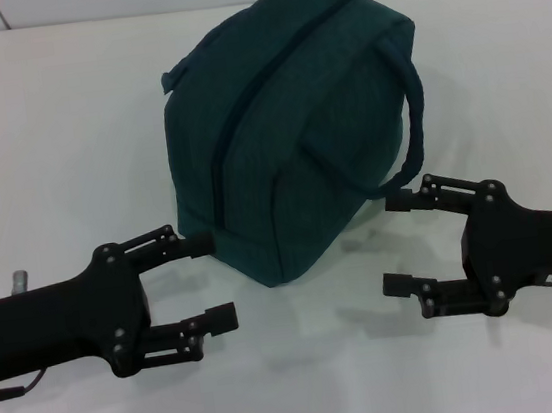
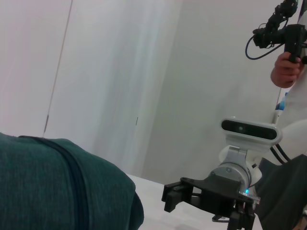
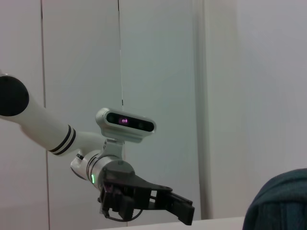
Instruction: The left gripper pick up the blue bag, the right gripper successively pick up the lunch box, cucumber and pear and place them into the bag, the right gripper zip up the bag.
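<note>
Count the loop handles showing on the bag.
2. One handle arcs down the blue bag on the robot's right; the other peeks out at its upper left, mostly hidden.

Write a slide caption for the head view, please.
Zipped blue bag on white table, flanked by open left end effector and right end effector.

Matt woven cloth blue bag (image 1: 290,114)

Dark teal blue bag (image 1: 295,113), black hands, white table (image 1: 47,144)
</note>
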Motion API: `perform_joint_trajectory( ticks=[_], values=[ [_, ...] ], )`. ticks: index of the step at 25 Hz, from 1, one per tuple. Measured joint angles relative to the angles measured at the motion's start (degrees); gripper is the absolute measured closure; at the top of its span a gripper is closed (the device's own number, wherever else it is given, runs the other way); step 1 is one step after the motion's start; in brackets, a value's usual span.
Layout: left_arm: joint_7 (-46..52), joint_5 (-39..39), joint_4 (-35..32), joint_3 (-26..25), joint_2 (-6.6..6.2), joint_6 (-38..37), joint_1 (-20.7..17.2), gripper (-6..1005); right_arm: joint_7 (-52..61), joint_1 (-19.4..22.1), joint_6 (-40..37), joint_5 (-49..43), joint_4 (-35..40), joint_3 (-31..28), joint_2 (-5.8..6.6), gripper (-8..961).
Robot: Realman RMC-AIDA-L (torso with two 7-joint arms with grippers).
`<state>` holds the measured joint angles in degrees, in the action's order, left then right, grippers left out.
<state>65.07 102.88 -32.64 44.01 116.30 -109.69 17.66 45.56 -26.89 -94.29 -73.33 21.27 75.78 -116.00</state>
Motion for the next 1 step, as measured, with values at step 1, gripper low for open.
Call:
perform_joint_trajectory(
  ticks=[1],
  values=[
    [-0.12, 0.01, -0.01, -0.02, -0.01, 0.0, -0.05, 161, 0.0, 0.0, 0.02, 0.0, 0.0, 0.0, 0.03, 145]
  ],
)
